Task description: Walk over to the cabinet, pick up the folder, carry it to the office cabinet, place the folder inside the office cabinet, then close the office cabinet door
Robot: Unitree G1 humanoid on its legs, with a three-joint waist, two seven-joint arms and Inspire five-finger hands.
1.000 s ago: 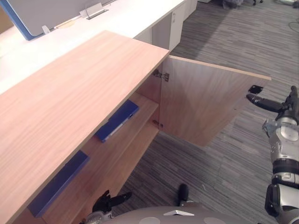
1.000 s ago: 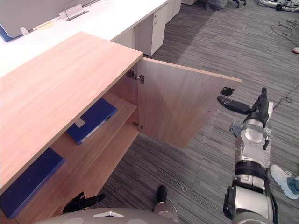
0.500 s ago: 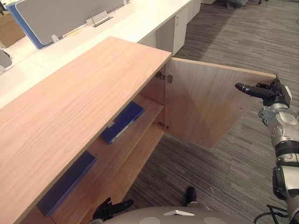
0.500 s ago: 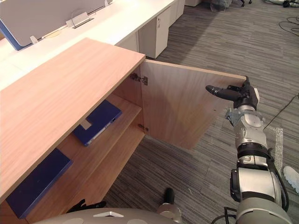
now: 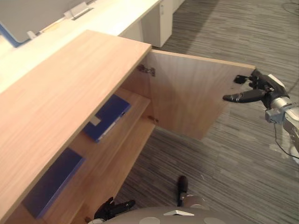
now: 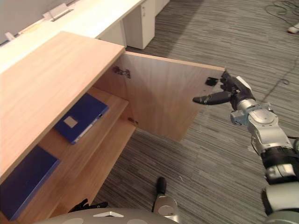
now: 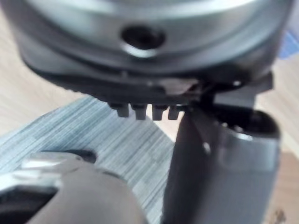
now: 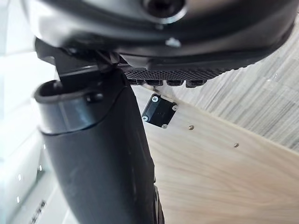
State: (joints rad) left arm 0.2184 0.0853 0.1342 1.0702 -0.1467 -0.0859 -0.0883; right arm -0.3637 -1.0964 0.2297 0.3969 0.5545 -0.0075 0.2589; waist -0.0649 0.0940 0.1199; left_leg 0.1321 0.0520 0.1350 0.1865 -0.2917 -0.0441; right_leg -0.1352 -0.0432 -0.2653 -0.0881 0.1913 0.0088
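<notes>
The labelled folder (image 5: 106,116) lies flat on the shelf inside the open cabinet (image 5: 70,88), and a second folder (image 5: 53,182) lies nearer: two in all. Grey carpet (image 5: 233,163) covers the floor, with a white desk (image 5: 112,14) beyond. The right hand (image 5: 256,91) is at the free edge of the door (image 5: 187,98), thumb stretched out and fingers loose. The left hand (image 5: 112,208) hangs low, fingers spread.

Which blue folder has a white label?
The folder nearer the open door; the other folder, farther along the shelf, shows plain blue.

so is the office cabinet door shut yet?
Open. The door stands swung out from its hinge, leaving the shelf and a blue folder on it exposed; the right hand is at the door's free edge.
</notes>
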